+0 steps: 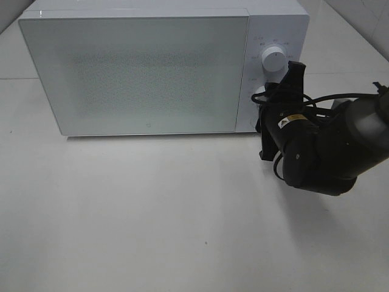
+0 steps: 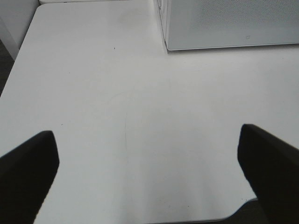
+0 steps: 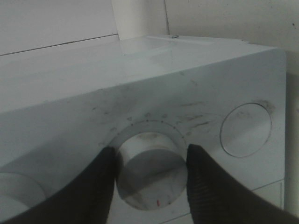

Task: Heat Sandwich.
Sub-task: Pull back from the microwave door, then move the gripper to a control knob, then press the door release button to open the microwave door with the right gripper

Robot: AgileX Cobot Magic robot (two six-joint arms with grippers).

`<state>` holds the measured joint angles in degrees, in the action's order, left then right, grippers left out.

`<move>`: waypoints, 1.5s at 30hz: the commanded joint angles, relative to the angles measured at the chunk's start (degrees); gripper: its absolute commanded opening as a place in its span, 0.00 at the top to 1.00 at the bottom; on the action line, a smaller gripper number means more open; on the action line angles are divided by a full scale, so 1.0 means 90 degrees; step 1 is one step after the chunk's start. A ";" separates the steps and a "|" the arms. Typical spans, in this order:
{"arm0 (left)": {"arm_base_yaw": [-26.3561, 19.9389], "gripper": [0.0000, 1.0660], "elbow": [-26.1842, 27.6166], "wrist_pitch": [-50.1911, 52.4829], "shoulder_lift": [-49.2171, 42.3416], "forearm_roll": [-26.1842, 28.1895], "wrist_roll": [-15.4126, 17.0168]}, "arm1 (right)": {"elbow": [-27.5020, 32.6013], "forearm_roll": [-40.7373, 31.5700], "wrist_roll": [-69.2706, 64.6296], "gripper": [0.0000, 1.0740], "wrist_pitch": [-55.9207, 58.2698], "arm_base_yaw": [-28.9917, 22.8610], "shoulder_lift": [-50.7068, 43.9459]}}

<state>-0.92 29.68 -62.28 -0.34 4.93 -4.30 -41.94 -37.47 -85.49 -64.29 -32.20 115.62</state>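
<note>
The white microwave point(image 1: 146, 73) stands at the back of the table with its frosted door shut. The sandwich is out of view. My right gripper point(image 1: 264, 100) reaches to the control panel, and its fingers close on either side of the lower dial knob point(image 3: 152, 170). The upper knob point(image 1: 273, 59) is free above it. A flat round button point(image 3: 246, 129) sits on the other side of the held knob. My left gripper point(image 2: 147, 133) is open and empty above the bare white table point(image 2: 140, 84). It does not show in the exterior high view.
The microwave's front left corner point(image 2: 168, 44) shows in the left wrist view. The table's near edge point(image 2: 187, 219) lies just under my left gripper. The right arm point(image 1: 328, 152) and its cables hang in front of the microwave's right end.
</note>
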 commanded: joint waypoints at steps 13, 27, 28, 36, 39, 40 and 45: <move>-0.0006 0.06 0.0006 0.0095 -0.0089 0.0057 0.0019 | -0.0102 0.0414 0.0191 0.79 -0.0395 0.0025 -0.0089; -0.0006 0.06 0.0006 0.0095 -0.0089 0.0057 0.0019 | -0.0102 0.0293 0.0579 0.36 -0.0866 0.0025 -0.0089; -0.0006 0.06 0.0006 0.0095 -0.0089 0.0057 0.0019 | -0.0102 0.0293 0.0630 0.33 -0.0866 0.0025 -0.0089; -0.0006 0.06 0.0006 0.0095 -0.0089 0.0057 0.0019 | -0.0089 0.0337 0.0783 0.32 -0.0847 0.0025 -0.0089; -0.0006 0.06 0.0006 0.0095 -0.0089 0.0057 0.0019 | -0.0013 0.0560 0.0802 0.32 -0.0764 0.0025 -0.0127; -0.0006 0.06 0.0006 0.0095 -0.0089 0.0057 0.0019 | -0.0013 0.0560 0.0802 0.32 -0.0764 0.0025 -0.0127; -0.0006 0.06 0.0006 0.0095 -0.0089 0.0057 0.0019 | 0.0331 0.0668 0.0974 0.32 -0.0197 0.0019 -0.0401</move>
<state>-0.92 29.68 -62.28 -0.34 4.93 -4.30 -39.48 -32.83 -78.72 -65.89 -32.20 113.67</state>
